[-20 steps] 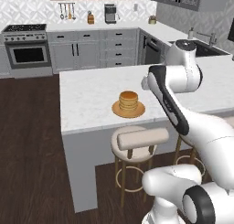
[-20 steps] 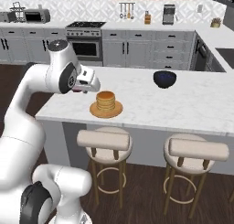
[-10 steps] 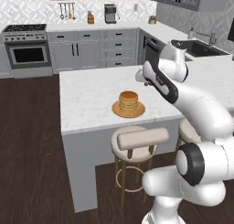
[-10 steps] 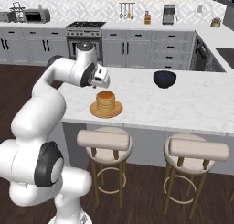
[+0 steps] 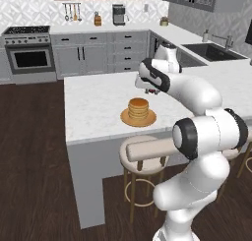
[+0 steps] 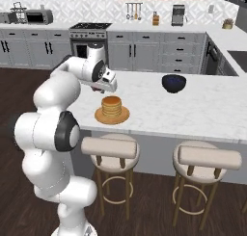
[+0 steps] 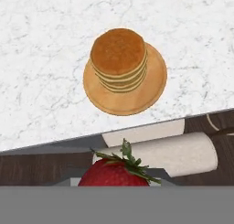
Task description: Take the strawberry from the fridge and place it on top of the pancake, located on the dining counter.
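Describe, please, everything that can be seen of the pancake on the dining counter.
The pancake is a small stack of round golden-brown cakes, paler along their edges, standing upright and even. It sits in the middle of a flat round tan plate, which lies on the white marble-look dining counter near the edge above a wooden stool. Its top is bare, and nothing but the plate touches it. The gripper hovers beside and above it, holding the strawberry.
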Controlling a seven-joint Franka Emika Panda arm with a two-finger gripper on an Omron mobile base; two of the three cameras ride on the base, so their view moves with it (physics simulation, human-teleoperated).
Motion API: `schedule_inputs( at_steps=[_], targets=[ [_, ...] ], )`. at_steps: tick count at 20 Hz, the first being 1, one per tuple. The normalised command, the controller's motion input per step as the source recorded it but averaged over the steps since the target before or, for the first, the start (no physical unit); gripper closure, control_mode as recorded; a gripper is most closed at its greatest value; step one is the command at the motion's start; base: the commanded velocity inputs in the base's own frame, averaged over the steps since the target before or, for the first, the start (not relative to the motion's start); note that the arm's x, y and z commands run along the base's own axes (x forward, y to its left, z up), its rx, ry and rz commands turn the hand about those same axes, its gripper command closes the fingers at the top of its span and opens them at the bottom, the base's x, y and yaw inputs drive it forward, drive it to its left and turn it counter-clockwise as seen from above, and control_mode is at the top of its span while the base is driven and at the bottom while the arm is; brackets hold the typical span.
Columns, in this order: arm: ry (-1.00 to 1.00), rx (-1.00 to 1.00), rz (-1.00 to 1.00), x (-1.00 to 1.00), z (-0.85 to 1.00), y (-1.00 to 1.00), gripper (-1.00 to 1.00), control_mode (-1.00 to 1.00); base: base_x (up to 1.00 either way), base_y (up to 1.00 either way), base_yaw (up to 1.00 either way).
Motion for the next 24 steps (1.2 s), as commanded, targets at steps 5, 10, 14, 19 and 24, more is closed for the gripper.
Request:
schedule_inputs(
  at_steps=[5, 10, 14, 19, 24],
  targets=[
    [0.16, 0.0, -0.08, 0.73, -0.4, 0.0, 1.0, -1.0, 0.0, 0.0, 0.0],
    [0.01, 0.0, -0.04, 0.48, -0.36, 0.0, 1.0, -1.0, 0.0, 0.0, 0.0],
    [0.0, 0.0, -0.07, 0.73, -0.45, 0.0, 1.0, -1.0, 0.0, 0.0, 0.0],
    [0.0, 0.0, -0.06, 0.5, -0.38, 0.0, 1.0, -1.0, 0.0, 0.0, 0.0],
    [0.0, 0.0, -0.03, 0.52, -0.33, 0.0, 1.0, -1.0, 0.0, 0.0, 0.0]
  ],
)
